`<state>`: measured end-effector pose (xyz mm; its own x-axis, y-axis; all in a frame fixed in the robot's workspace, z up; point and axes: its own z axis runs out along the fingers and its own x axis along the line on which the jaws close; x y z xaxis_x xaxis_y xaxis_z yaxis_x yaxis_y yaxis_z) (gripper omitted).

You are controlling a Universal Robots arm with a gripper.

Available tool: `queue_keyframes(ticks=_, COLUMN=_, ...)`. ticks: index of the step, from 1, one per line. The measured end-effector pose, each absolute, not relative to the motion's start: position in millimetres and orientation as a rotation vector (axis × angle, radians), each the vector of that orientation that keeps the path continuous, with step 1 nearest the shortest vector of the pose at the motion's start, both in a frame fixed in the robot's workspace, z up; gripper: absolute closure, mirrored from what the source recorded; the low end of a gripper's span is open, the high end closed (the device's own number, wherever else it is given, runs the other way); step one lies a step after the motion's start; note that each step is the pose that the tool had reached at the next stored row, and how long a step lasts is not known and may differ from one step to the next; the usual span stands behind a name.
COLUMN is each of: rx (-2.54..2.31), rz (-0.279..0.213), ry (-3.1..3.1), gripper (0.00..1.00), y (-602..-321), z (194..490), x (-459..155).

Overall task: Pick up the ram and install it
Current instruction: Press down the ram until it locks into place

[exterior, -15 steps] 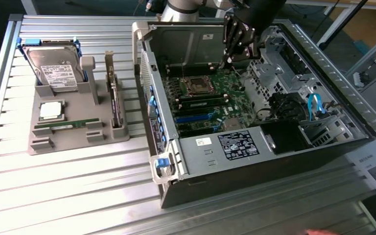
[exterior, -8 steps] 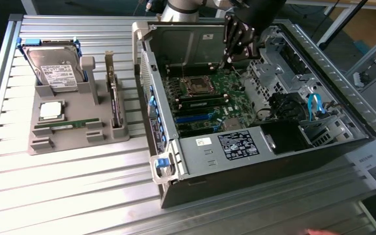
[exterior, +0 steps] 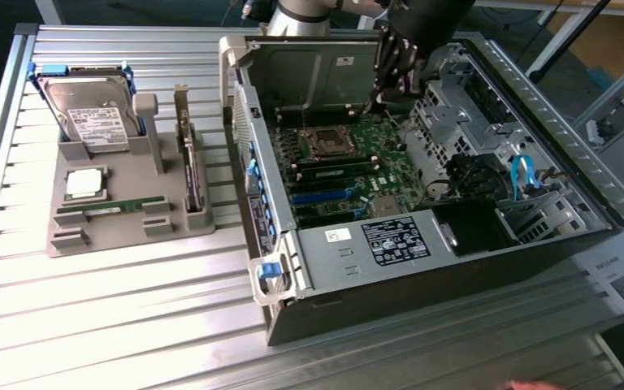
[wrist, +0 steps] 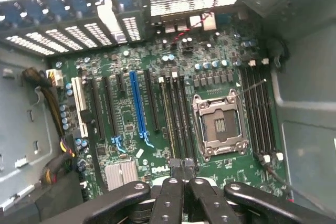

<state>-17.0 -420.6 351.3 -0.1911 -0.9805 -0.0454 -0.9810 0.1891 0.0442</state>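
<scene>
Exterior view: the open computer case [exterior: 431, 219] lay on the slatted metal table [exterior: 127, 309], with the grey parts holder [exterior: 127, 219] well apart from it toward the exterior view's left. The holder carried the hard drive [exterior: 93, 114], the silver processor chip [exterior: 84, 183] and a dark expansion card [exterior: 189, 175] standing on edge. The ram [exterior: 110, 210], a thin green stick, lay in its slot at the holder's near side, untouched. The gripper [exterior: 393, 81] hung over the far part of the case, above the motherboard [exterior: 340, 175], nowhere near the holder. Wrist view: the gripper [wrist: 182, 169] looked straight down on the motherboard [wrist: 157, 114]; its fingertips [wrist: 176, 165] were pressed together with nothing between them. Below lay the empty processor socket [wrist: 220, 127], flanked by long dark memory slots [wrist: 176, 114] on one side and a second bank [wrist: 258, 111] on the other; whether any slot was already filled I could not tell. Judgement: pick-up not yet done, since the stick sat in the holder and the closed fingers held nothing. Both the pick and the install remained.
</scene>
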Motion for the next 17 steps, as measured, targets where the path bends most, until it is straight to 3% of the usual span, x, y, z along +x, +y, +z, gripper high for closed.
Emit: queue_keyframes(ticks=17, rx=-1.625, rz=0.096, ry=2.668, gripper=0.90, y=-420.6, z=351.3, x=-17.0)
